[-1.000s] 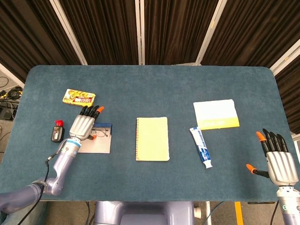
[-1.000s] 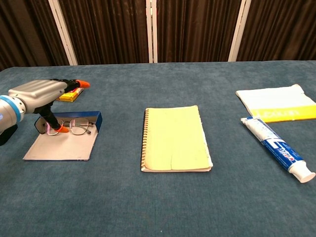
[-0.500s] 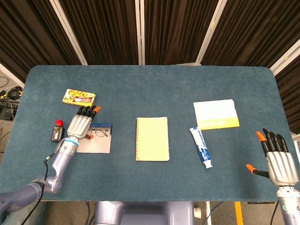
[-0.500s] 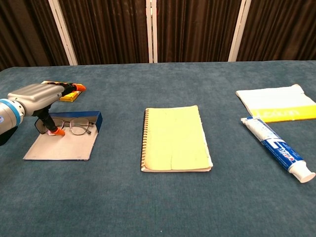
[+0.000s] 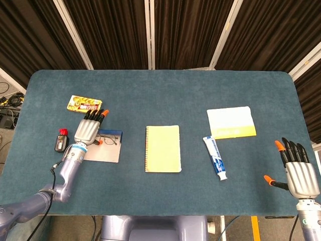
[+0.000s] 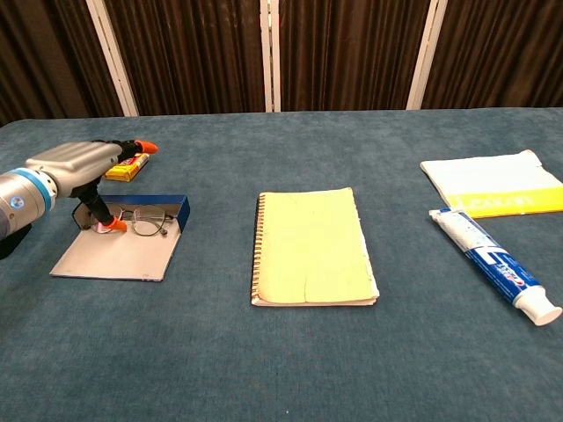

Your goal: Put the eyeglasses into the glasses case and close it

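Left hand sits over the left end of the open glasses case, palm down. Chest view shows the thumb reaching down to the left side of the eyeglasses. They lie in the tray against the case's raised blue back wall, temples apparently folded. Looks like a nudge or seat of the frame rather than a carry, since the glasses rest on the case floor. Whether the fingers actually pinch the frame I cannot tell; they lie stretched forward, roughly together.

Lid is still flat on the table, toward the robot, so closing isn't done yet.

Right hand is parked at the near right table edge, fingers straight and apart, thumb out, holding nothing. Well apart from the work.

View differences:
- Head view: top-down layout. It alone shows the right hand, plus a small black item with red cap just left of the case. The left hand covers part of the glasses here.
- Chest view: side-on, shows the thumb under the palm, the case wall height and the lenses.

Also around: yellow packet behind the left hand, yellow spiral notebook centre, toothpaste tube, white-and-yellow pouch.
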Controlling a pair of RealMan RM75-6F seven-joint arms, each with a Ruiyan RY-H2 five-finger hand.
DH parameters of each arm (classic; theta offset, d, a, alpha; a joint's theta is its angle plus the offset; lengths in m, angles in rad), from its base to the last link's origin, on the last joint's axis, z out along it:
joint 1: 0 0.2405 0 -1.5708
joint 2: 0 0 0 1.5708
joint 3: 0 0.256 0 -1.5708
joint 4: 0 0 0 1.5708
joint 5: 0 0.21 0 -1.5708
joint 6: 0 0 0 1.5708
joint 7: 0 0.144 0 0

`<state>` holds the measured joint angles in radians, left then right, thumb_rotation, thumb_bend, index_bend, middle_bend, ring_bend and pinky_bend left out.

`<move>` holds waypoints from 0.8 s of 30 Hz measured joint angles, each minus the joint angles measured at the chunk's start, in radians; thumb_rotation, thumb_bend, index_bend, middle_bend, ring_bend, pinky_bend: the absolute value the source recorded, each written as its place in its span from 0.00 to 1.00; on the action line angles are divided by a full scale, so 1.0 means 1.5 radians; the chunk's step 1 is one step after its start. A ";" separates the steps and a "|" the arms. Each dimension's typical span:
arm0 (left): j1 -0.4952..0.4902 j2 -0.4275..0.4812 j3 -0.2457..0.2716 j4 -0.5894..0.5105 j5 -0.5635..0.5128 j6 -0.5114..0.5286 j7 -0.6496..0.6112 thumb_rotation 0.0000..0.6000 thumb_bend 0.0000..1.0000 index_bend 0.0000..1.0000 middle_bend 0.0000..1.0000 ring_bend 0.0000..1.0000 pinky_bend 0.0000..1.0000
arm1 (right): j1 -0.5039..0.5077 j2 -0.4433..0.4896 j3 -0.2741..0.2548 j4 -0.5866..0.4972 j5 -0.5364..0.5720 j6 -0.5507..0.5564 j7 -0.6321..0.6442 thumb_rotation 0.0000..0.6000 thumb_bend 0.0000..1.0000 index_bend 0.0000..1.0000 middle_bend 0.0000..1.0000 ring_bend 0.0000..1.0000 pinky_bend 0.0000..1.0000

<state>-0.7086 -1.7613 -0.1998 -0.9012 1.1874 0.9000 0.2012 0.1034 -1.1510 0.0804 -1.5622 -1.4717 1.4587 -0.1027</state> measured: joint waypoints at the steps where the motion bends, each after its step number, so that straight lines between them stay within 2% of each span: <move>1: -0.001 0.001 -0.001 0.000 0.000 0.001 0.000 1.00 0.01 0.00 0.00 0.00 0.00 | 0.000 0.000 0.000 0.000 0.000 -0.001 -0.001 1.00 0.00 0.00 0.00 0.00 0.00; 13: -0.011 -0.015 -0.006 0.018 -0.008 -0.011 0.002 1.00 0.01 0.00 0.00 0.00 0.00 | 0.000 -0.001 -0.002 0.000 -0.001 -0.002 -0.001 1.00 0.00 0.00 0.00 0.00 0.00; 24: -0.010 -0.018 -0.011 0.026 0.002 0.011 -0.018 1.00 0.01 0.00 0.00 0.00 0.00 | 0.001 0.000 -0.004 -0.002 -0.003 -0.004 0.003 1.00 0.00 0.00 0.00 0.00 0.00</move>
<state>-0.7232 -1.7884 -0.2165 -0.8627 1.1910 0.9165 0.1748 0.1043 -1.1506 0.0745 -1.5653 -1.4763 1.4532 -0.0985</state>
